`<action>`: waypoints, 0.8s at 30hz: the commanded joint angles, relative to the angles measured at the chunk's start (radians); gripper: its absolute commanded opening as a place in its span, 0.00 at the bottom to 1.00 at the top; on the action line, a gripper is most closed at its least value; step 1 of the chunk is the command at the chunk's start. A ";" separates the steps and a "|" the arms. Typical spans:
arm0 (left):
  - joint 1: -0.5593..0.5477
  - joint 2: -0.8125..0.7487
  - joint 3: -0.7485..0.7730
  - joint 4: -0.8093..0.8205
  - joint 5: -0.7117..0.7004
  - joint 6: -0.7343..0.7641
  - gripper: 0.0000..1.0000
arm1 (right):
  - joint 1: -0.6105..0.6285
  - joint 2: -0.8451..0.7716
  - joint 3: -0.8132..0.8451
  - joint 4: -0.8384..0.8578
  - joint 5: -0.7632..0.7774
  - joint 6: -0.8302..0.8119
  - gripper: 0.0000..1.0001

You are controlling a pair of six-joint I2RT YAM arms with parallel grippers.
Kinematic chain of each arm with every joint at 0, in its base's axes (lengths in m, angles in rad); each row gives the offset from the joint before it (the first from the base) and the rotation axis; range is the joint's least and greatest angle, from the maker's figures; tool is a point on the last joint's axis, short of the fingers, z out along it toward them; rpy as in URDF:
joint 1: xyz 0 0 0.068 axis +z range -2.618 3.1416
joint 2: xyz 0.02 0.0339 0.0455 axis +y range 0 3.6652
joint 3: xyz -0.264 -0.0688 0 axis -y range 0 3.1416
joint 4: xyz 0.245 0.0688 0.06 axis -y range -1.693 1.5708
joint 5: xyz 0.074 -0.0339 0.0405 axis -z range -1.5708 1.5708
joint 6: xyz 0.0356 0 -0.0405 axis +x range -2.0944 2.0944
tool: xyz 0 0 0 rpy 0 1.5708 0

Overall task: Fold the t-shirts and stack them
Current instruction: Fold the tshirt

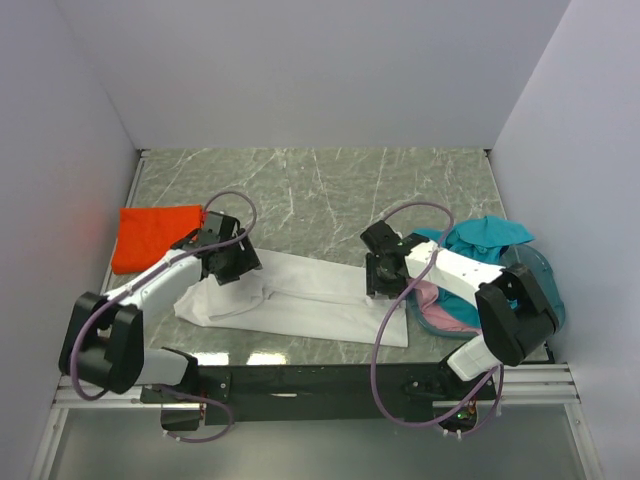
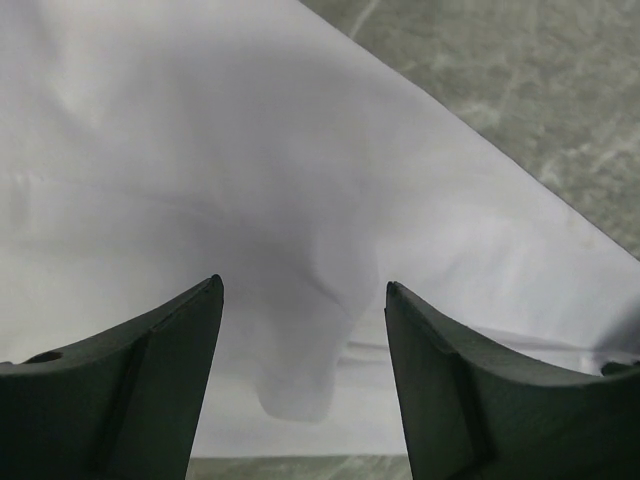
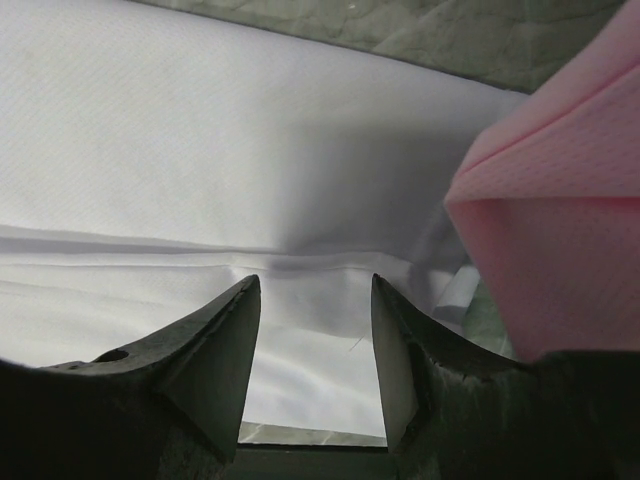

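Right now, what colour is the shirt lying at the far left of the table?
The shirt is bright orange; the top external view shows it best.

A green marbled table [image 1: 330,185] is sitting inside a plain white enclosure, with a teal basket [image 1: 547,280] at its right side.

The table is showing a dark green surface crossed by pale veins, and it is filling the floor of the enclosure. Three plain white walls are rising around it: a back wall [image 1: 320,70], a left wall [image 1: 50,200] and a right wall [image 1: 595,200]. The basket, translucent teal plastic, is resting on the table close to the right wall, toward the near edge. A black bar [image 1: 300,381] is running along the table's near edge, and a silver metal rail [image 1: 555,385] is lying beside it at the right.
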 commanded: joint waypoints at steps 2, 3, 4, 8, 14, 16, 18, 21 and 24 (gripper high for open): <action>-0.002 0.075 0.067 0.065 -0.098 0.063 0.72 | -0.012 -0.044 0.006 -0.019 0.080 0.012 0.55; -0.002 0.089 0.066 0.076 -0.098 0.066 0.72 | -0.012 -0.046 0.004 -0.021 0.086 0.017 0.55; -0.002 0.104 0.067 0.086 -0.098 0.066 0.72 | -0.012 -0.050 0.000 -0.021 0.097 0.019 0.55; 0.001 0.205 0.061 0.142 -0.103 0.066 0.72 | -0.013 -0.067 -0.015 -0.018 0.131 0.029 0.55; 0.028 0.332 0.092 0.197 -0.109 0.077 0.73 | -0.012 -0.064 -0.012 -0.037 0.157 0.029 0.55; 0.041 0.356 0.108 0.201 -0.106 0.083 0.73 | -0.012 -0.069 -0.015 -0.038 0.152 0.029 0.55; 0.047 0.385 0.136 0.205 -0.101 0.088 0.73 | -0.010 -0.069 -0.019 -0.042 0.140 0.032 0.55; 0.047 0.405 0.155 0.208 -0.091 0.092 0.73 | -0.004 -0.069 -0.023 -0.044 0.118 0.041 0.54; 0.048 0.411 0.158 0.209 -0.084 0.092 0.73 | 0.005 -0.076 -0.034 -0.053 0.112 0.057 0.52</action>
